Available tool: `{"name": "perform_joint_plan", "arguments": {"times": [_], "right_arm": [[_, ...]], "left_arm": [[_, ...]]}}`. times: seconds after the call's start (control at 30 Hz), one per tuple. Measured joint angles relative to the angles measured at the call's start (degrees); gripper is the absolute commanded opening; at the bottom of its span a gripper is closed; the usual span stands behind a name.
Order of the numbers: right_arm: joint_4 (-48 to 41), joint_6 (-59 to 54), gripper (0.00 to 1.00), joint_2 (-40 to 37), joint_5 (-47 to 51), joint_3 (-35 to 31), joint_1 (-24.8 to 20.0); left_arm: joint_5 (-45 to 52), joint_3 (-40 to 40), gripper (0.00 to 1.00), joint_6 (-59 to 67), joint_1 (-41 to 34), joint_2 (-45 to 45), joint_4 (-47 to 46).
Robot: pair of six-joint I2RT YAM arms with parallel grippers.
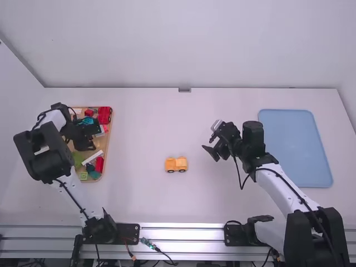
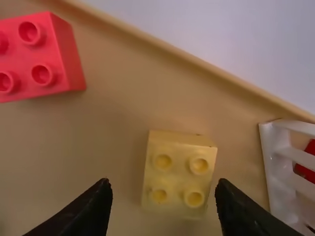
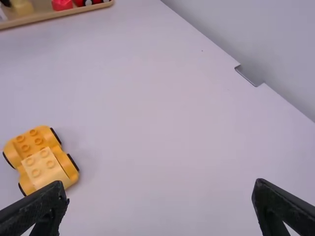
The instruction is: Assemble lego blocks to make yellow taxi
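Off-centre, the open left jaws could skew the square yellow plastic block (image 2: 179,178) near the wooden tray's edge (image 2: 197,61); right jaws gape.

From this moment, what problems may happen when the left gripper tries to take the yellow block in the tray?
The yellow block sits nearer one fingertip of the open left gripper, so closing might push or twist it. The white slotted piece lies on that same side, so that finger could perhaps bump it.

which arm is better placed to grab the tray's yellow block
Left, likely: its open gripper is over the yellow block, while the right gripper hangs over the table, away from the tray.
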Motion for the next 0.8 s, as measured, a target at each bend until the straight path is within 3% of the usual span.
{"name": "perform_joint_plan", "arguments": {"times": [0.57, 0.8], "right_arm": [[-0.83, 0.09, 0.99, 0.00, 0.02, -0.02, 0.00], [-0.90, 0.04, 0.99, 0.00, 0.00, 0.00, 0.00]], "left_arm": [[1.31, -0.09, 0.41, 0.20, 0.00, 0.00, -0.96], [1.36, -0.09, 0.29, 0.76, -0.02, 0.00, -1.25]]}}
